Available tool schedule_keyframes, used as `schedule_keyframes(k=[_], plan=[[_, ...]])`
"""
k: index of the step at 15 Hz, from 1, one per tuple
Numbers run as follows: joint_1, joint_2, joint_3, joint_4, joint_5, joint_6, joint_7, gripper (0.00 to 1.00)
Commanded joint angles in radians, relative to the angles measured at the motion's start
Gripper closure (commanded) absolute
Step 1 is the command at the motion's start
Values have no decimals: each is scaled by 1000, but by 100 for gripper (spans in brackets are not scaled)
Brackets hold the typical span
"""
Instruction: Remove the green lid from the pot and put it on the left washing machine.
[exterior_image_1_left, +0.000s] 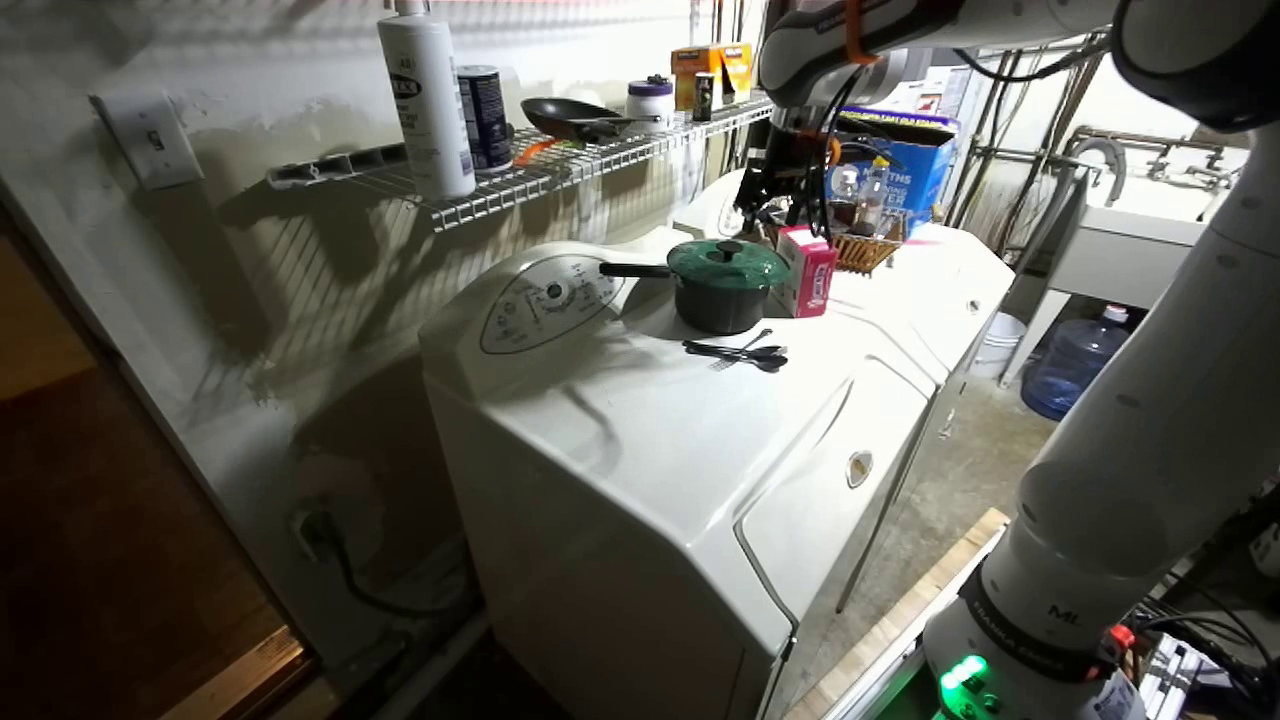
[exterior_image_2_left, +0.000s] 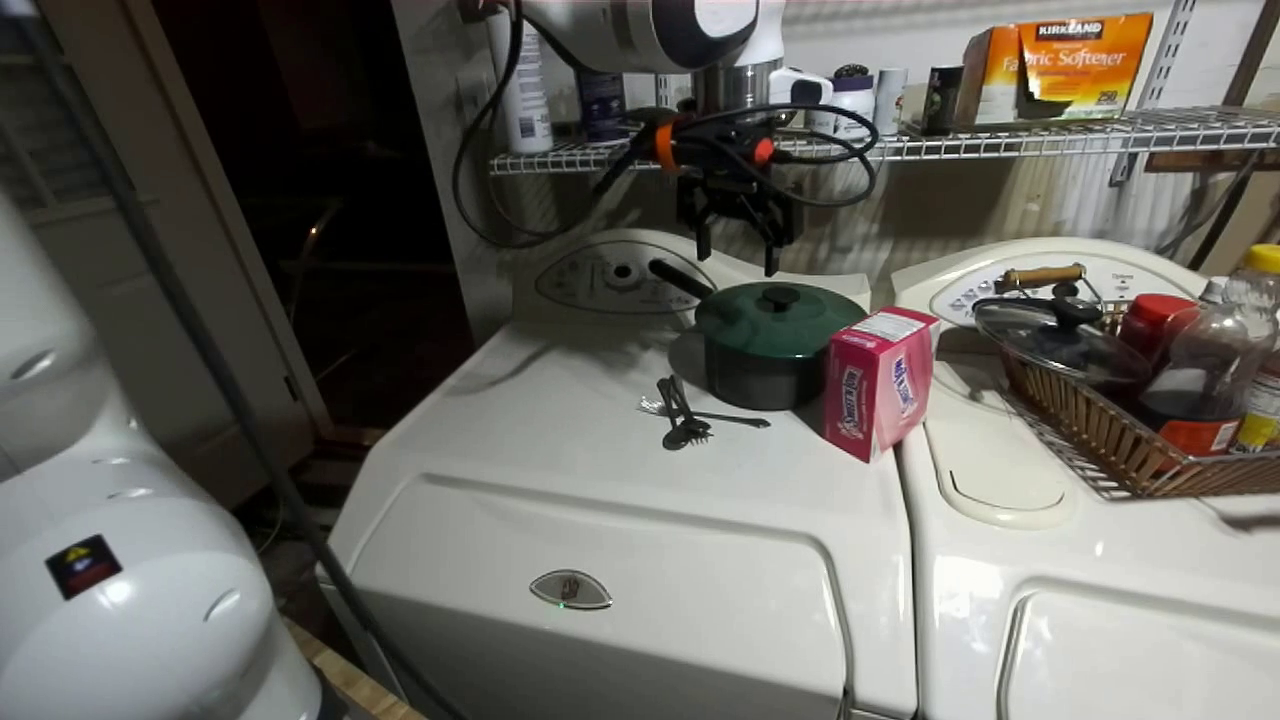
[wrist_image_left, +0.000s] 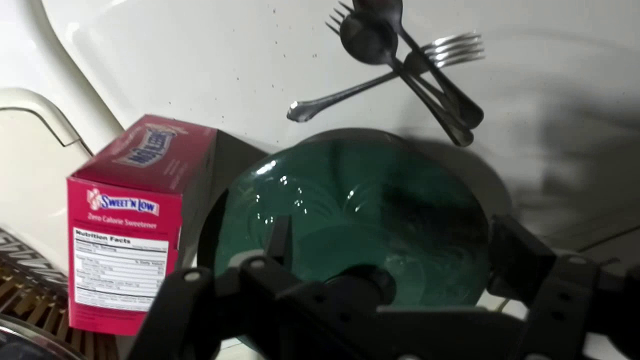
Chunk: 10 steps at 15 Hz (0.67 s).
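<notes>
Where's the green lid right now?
In an exterior view, the green lid sits on the pot, left of the pink box, below the open gripper.

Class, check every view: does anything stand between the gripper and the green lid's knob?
Nothing visible does: the open gripper hangs above the green lid and its knob. The pink Sweet'N Low box stands beside the pot, not between gripper and lid.

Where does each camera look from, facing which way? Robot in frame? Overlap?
Exterior view: beyond the free end of the left washing machine, looking along its top; arm right and top.
Exterior view: in front of that machine, facing the shelf; arm left and top, gripper open.
Wrist view: on the arm, above the green lid, looking down; fingers low in frame.
Both exterior views share the pot and pink box.
</notes>
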<state>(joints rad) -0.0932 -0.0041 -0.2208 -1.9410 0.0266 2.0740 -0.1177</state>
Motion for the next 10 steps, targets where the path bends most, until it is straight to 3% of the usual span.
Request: schedule_keyframes(k=[1, 10], plan=[[-32, 165, 23, 161, 57, 34, 17, 0], [-96, 351, 56, 337, 123, 19, 22, 0]])
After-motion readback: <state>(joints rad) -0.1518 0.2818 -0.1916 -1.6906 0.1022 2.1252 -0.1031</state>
